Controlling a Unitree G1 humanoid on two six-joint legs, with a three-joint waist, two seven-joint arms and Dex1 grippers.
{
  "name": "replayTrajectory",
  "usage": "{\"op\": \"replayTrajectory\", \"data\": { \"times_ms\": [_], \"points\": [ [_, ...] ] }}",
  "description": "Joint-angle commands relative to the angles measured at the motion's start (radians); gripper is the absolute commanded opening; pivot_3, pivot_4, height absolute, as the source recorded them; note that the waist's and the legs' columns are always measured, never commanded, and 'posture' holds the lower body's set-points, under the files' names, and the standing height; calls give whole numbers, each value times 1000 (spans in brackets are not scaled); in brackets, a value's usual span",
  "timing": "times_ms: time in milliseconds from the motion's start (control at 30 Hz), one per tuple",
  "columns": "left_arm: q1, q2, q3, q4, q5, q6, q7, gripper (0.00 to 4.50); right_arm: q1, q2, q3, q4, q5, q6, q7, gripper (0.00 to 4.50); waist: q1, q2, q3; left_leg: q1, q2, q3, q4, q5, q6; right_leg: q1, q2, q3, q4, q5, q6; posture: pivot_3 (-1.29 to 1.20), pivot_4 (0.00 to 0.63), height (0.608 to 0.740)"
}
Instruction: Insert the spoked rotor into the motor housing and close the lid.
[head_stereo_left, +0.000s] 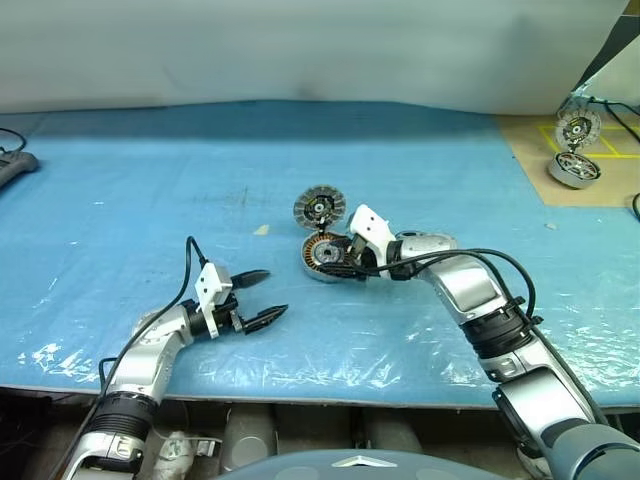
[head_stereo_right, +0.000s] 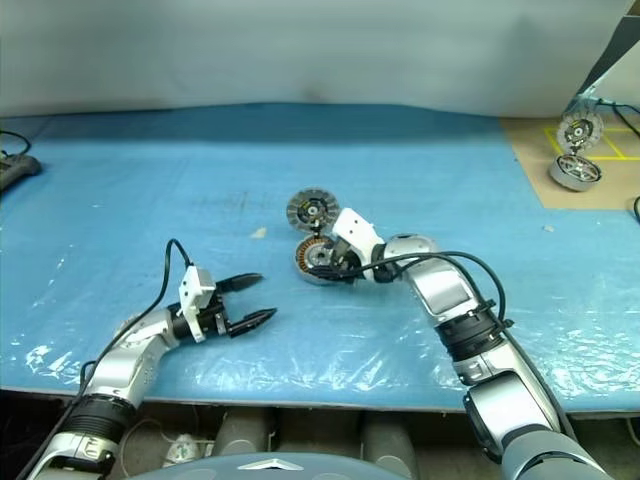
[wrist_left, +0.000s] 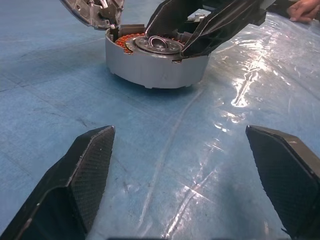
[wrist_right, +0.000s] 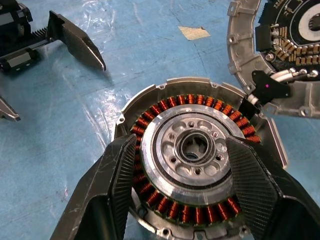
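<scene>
Between the right gripper (wrist_right: 182, 165) fingers, in the right wrist view, sits the round silver motor housing (wrist_right: 150, 100) with its ring of copper windings and pale metal centre; the two black fingers stand partly apart, one at each side of that centre, over the windings. Contact with the metal cannot be confirmed. The housing's near edge is cut off. A dark, thin-rimmed spoked rotor cannot be made out in this view. Just beyond the fingertips the round grey lid (wrist_right: 280, 60) stands tilted, inner face showing, partly cut off. A small pale scrap (wrist_right: 194, 33) lies farther out on the blue plastic-covered table (wrist_right: 60, 125).

From the left wrist view, the left gripper (wrist_left: 190, 165) is spread wide and holds nothing. Ahead of it stands the housing, its top partly hidden by the right gripper's fingers.

From the head views, the left gripper hangs well apart from the housing, over bare table. Far beyond the right arm, on a tan board (head_stereo_left: 530, 150), a spare silver motor unit (head_stereo_left: 574, 168) and its ribbed disc (head_stereo_left: 578, 128) are small and hard to read.
</scene>
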Motion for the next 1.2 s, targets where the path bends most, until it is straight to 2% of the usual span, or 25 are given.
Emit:
{"op": "replayTrajectory", "data": {
  "times_ms": [33, 133, 200, 267, 467, 733, 1000, 1200],
  "points": [
    [-4, -4, 3, -17, 2, -2, 2, 4500, -6, 8, -49, -46, 50, 28, 6, 3021, -1, 0, 0, 0, 0, 0, 0, 0, 0, 0, 0, 0, 0, 1, 1, 0, 150, 740],
    [14, -9, -9, -78, 2, 23, 23, 4500, -29, 35, -83, -46, 71, 21, -19, 3021, -3, 0, 0, -2, 0, 0, 0, 0, 0, -2, 0, 0, 0, 2, 3, 0, 150, 740],
    [17, -7, -14, -110, 0, 45, 34, 4500, -37, 51, -90, -21, 62, 9, -43, 2604, -5, 0, 0, -2, 0, 0, -1, 0, 0, -2, 0, 0, -1, 2, 3, 0, 150, 740],
    [15, -4, -15, -130, -3, 66, 42, 4500, -34, 58, -78, 10, 34, -14, -65, 2103, -5, 0, 0, -2, 0, 0, -2, 0, 0, -3, 0, 0, 0, 2, 3, 0, 150, 740],
    [10, 4, -9, -192, -15, 127, 59, 4500, -15, 68, -41, 55, -10, -34, -89, 28, -6, 0, 0, -2, 0, 0, -2, 0, 0, -2, 0, 0, -1, 2, 3, 0, 150, 740],
    [5, 3, -12, -250, -17, 183, 84, 4500, -2, 47, -13, 74, -47, -60, -88, 28, -6, 0, 0, -1, 0, 0, -2, 0, 0, -1, 0, 0, -1, 2, 3, 0, 150, 740],
    [1, 0, -31, -411, -32, 317, 155, 4500, -39, 76, -111, 30, 54, -25, -74, 28, -7, 0, 0, -2, 0, 0, -2, 0, 0, -1, 0, 0, -1, 2, 3, 0, 150, 740],
    [11, 51, 22, -369, -67, 302, 102, 4500, -9, 62, -54, 0, 38, -15, -33, 28, -8, 0, 0, -2, 0, 0, -2, 0, 0, -2, 1, 0, -1, 2, 3, 0, 150, 740]
  ]
}}
